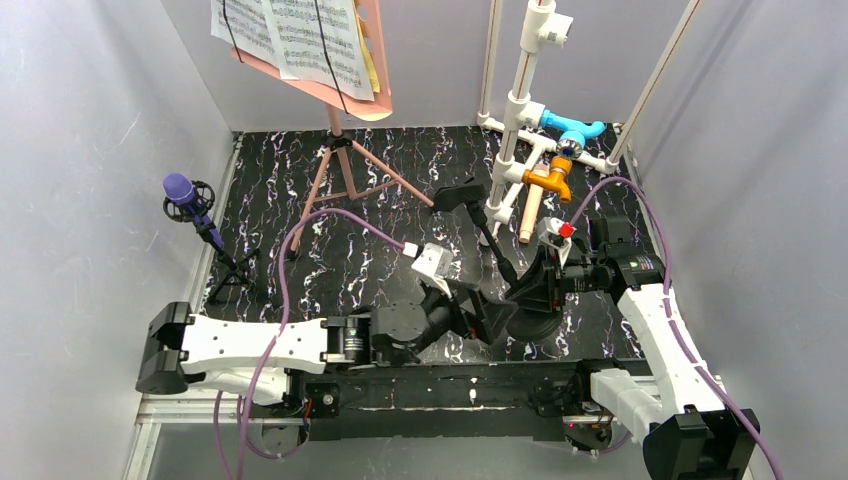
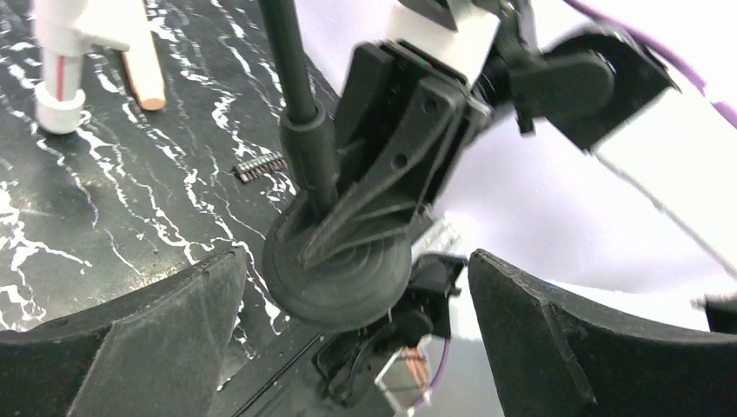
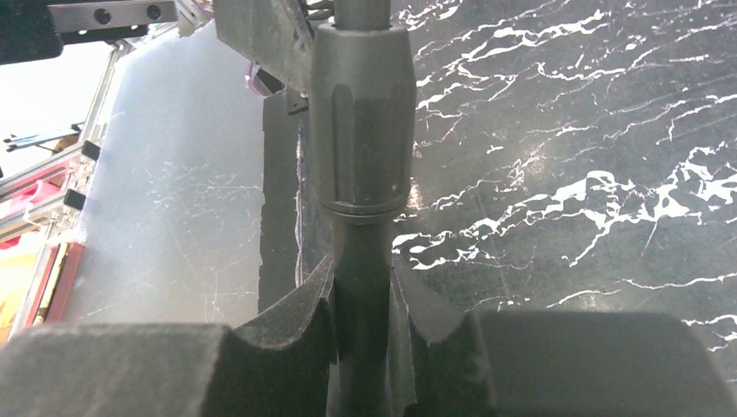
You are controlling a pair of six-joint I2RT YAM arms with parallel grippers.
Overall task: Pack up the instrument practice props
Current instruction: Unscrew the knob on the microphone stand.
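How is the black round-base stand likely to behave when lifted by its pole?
Probably bottom-heavy: the black round-base stand has a thick disc foot, so it may hang base-down. The thin pole, pinched by the right claw, looks smooth and could twist or slip. It looks rigid, not floppy.

Top view: bright, even, diffuse light from above; the black marbled mat (image 1: 330, 270) shows only soft shadows beneath the arms (image 1: 250, 345), and the grey walls (image 1: 90, 150) around it stay pale. Left wrist view: mat fairly sharp, white surfaces (image 2: 565, 217) off its edge blown out and motion-smeared, left gripper's fingers (image 2: 148, 347) soft. Right wrist view: black pole (image 3: 361, 130) above the mat in fair focus, pale floor (image 3: 174, 217) beside the mat glaring, right gripper's fingers (image 3: 565, 365) out of focus.
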